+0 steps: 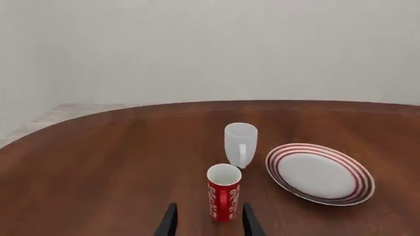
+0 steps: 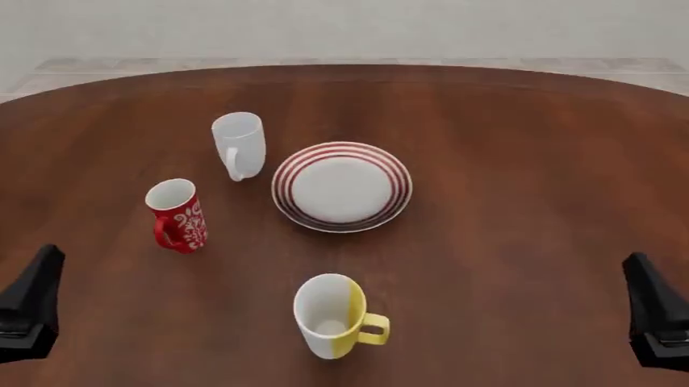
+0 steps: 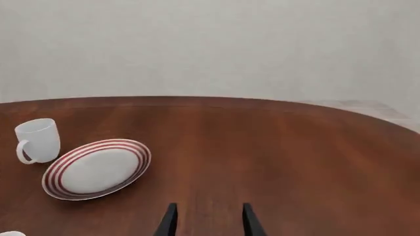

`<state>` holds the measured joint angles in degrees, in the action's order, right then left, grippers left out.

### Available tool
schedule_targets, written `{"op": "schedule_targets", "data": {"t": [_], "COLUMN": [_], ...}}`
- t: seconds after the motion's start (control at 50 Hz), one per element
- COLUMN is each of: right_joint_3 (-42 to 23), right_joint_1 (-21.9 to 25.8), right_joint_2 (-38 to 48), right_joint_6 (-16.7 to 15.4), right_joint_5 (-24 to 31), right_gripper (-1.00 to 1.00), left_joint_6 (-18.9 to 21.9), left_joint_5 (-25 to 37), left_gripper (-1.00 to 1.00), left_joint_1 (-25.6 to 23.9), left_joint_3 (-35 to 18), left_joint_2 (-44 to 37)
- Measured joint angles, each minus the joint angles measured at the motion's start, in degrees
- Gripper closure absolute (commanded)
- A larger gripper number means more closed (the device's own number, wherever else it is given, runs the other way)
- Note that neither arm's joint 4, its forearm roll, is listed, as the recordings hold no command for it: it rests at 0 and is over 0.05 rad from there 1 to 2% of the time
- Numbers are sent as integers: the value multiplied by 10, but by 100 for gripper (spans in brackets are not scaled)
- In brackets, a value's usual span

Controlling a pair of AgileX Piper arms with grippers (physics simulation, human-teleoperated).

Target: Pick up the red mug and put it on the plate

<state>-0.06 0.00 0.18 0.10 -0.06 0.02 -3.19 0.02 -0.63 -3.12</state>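
In the left wrist view we saw the left gripper (image 1: 208,221) with its two dark fingers spread apart and nothing between them. The red mug (image 1: 224,191) stood upright on the wooden table (image 1: 98,162) just ahead of the fingertips, slightly nearer the right-hand finger, not touching either. Beyond it stood the plain white mug (image 1: 241,144), and the red-striped plate (image 1: 320,173) lay off to the mug's side, apart from it.

In the front view we found the red mug (image 2: 177,215) ahead of the left gripper (image 2: 31,302) and toward the table's middle, well clear of it. The plate (image 2: 342,186) lay farther in, with the white mug (image 2: 239,144) beside it and a white-and-yellow mug (image 2: 335,315) nearer our side. The right gripper (image 2: 657,310) sat at the far right, well apart from everything.

In the right wrist view the right gripper (image 3: 208,221) was likewise released, over bare wood; the plate (image 3: 96,168) and white mug (image 3: 37,140) lay ahead and to the left arm's side.
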Motion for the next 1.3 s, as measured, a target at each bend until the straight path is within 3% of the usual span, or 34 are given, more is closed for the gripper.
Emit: {"op": "schedule_targets", "data": {"t": [0.1,0.16,0.28,0.44,1.02,1.14,1.3], "right_joint_3": [0,-1,-1,-1,0,0,0], "right_joint_1": [0,0,2,2,1,0,0], "right_joint_2": [4,7,14,26,43,43,40], "right_joint_6": [2,3,4,6,9,10,10], "right_joint_5": [-2,-3,-6,-13,-23,-21,-19], "right_gripper": [-100,-100,-100,-100,-100,-100,-100], "left_joint_6": [-1,-2,-2,-5,-5,-5,4], "left_joint_5": [-195,-273,-326,-355,-373,-303,-159], "left_gripper": [-100,-100,-100,-100,-100,-100,-100], "left_joint_1": [-1,0,-1,-2,-7,-16,-30], "left_joint_3": [-25,-37,-64,-90,-117,-163,-281], "left_joint_2": [-210,-312,-406,-474,-539,-527,-517]}}
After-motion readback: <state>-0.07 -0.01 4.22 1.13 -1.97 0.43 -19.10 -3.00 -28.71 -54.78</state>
